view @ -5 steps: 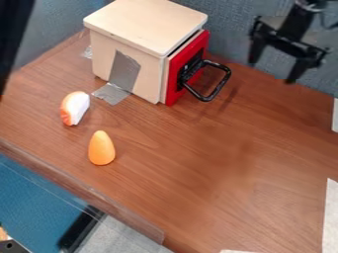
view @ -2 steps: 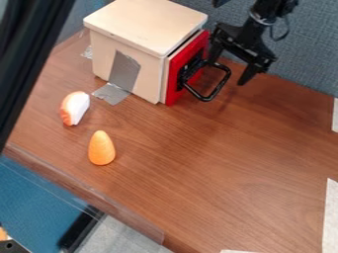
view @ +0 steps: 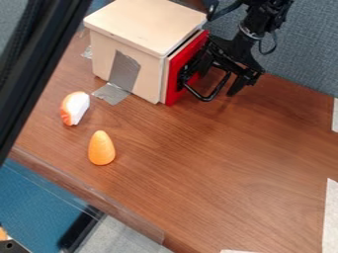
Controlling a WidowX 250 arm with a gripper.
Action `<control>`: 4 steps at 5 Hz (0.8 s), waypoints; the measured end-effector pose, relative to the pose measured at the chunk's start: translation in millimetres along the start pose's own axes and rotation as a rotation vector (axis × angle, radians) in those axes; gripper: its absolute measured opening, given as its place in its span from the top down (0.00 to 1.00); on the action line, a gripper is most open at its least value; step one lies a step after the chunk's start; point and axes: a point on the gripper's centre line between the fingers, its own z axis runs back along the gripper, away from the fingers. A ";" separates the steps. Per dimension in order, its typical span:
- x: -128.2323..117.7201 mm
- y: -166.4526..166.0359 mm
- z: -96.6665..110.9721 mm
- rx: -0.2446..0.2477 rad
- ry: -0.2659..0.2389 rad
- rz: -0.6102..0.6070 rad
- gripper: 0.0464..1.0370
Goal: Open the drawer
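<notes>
The black gripper (view: 214, 81) is at the upper right, low beside the drawer's front. Its two fingers stand apart, one close to the red panel and the other past the outer side of the handle. The drawer (view: 187, 64) has a red front, which sits close against the wooden box (view: 147, 22). A black loop handle (view: 207, 98) sticks out from that front, partly hidden behind the gripper. Whether the fingers touch the handle I cannot tell.
An orange cone-shaped toy (view: 102, 149) and an orange-and-white toy (view: 75, 108) lie on the brown table (view: 198, 173), left of centre. Silver tape (view: 112, 93) runs from the box to the table. A grey partition (view: 307, 49) stands behind, and a dark bar crosses the upper left.
The gripper has come left and down from the upper right to the drawer's handle. The dark bar at the left has shifted right. The drawer and both toys stay put.
</notes>
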 end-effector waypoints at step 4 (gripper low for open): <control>-10.6 -10.4 -12.1 -0.001 0.006 -0.032 0.92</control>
